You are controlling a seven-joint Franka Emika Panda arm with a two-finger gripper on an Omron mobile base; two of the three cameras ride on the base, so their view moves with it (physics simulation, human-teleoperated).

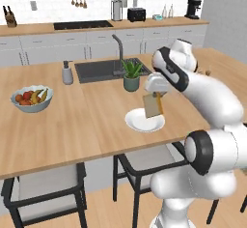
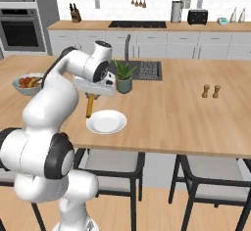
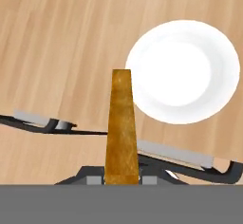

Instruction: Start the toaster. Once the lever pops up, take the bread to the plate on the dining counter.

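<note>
White arm (image 1: 202, 92) reaching over the light-wood dining counter (image 1: 87, 121), its gripper (image 1: 153, 95) holding the bread (image 1: 153, 105) upright above the white plate (image 1: 144, 122). Behind: potted plant (image 1: 131, 75), dark sink (image 1: 108, 69), soap dispenser (image 1: 67, 72). Left: fruit bowl (image 1: 32, 98). Far counter: black toaster (image 1: 136, 14).

Bread (image 1: 153, 105): one squarish slice, pale tan face, golden-brown crust. Hangs upright, on edge, pinched at its top by the end effector (image 1: 155, 95), above the near part of the desk. From the hand view it shows edge-on as a narrow brown strip, just beside the plate's rim.

Plate (image 1: 140, 122): plain round white, flat, lying near the front edge of the light-wood desk (image 1: 72, 121), nothing on it.

Toaster (image 1: 136, 14): boxy, black, on the far wall counter, well apart from the bread.
</note>
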